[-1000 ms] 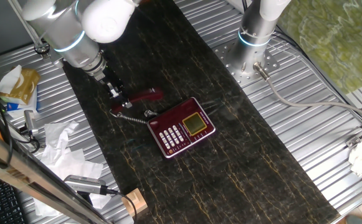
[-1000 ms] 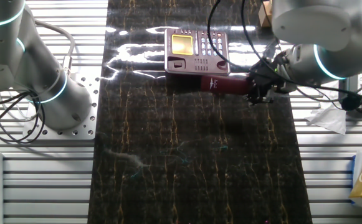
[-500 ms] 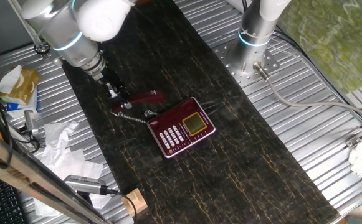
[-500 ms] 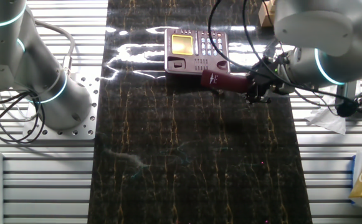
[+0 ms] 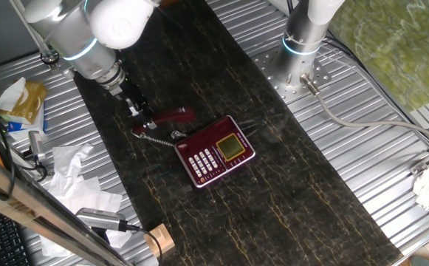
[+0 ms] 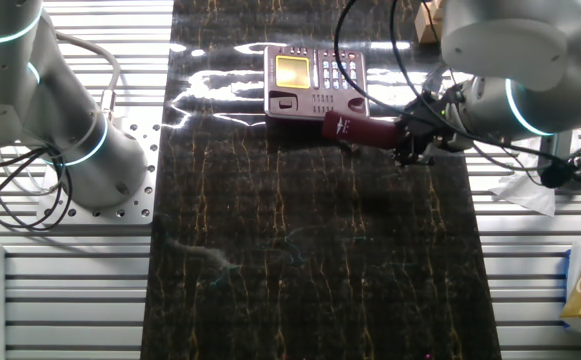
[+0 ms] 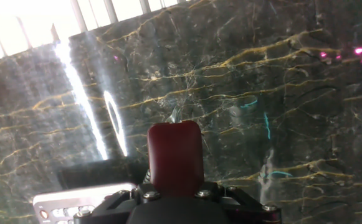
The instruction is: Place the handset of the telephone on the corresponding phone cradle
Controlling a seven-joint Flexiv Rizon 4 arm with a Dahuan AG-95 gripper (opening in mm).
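The dark red handset [image 5: 171, 115] hangs just above the dark marble mat, held at one end by my gripper [image 5: 142, 117], which is shut on it. A thin curly cord [image 5: 157, 140] runs from it to the telephone [image 5: 215, 151], a dark red base with white keys and a yellow-green display. In the other fixed view the handset [image 6: 360, 130] hovers along the near edge of the telephone [image 6: 315, 81], with my gripper [image 6: 407, 140] at its right end. The hand view shows the handset [image 7: 175, 155] sticking out between the jaws, the telephone's edge [image 7: 81, 204] at lower left. I cannot make out the phone cradle.
A second robot arm's base [image 5: 303, 44] stands at the back on a metal plate. Crumpled paper [image 5: 70, 170], a pack of tissues and a small wooden block [image 5: 159, 240] lie left of the mat. Cables [image 5: 362, 122] run along the right side.
The handset has lifted and tilted slightly and shifted a little toward the phone since a second ago. In the last half second nothing visibly moved.
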